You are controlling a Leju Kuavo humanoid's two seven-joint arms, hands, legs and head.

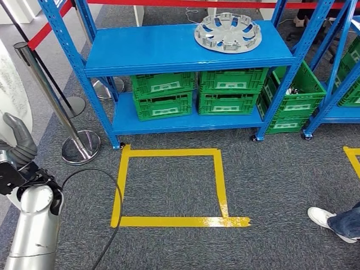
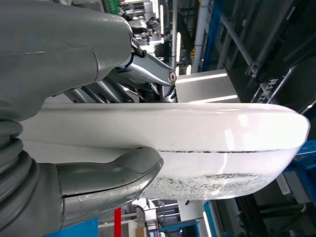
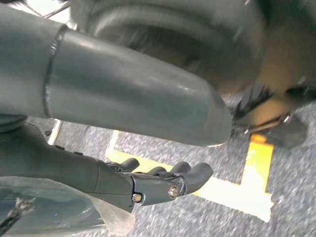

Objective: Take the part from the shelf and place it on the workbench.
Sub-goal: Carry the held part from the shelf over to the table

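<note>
Head view: bright, even overhead light, sharp across the frame, colours saturated. Soft short shadows under the blue metal shelf (image 1: 187, 50) at upper centre; small glare spots on the chrome stanchion base (image 1: 80, 147) at left. Slight wide-angle bend at the edges.

Left wrist view: white glossy curved panel (image 2: 209, 133) across the middle, highlights blown out toward the right edge. Ceiling strip lights glare at upper centre. Background dim, soft; the grey ribbed cover at left is slightly out of focus.

Right wrist view: dimmer. Upper right heavily blurred, smeared. Thick grey thumb (image 3: 130, 94) soft, with a faint sheen. Yellow floor tape (image 3: 257, 168) at lower right overexposed.
</note>
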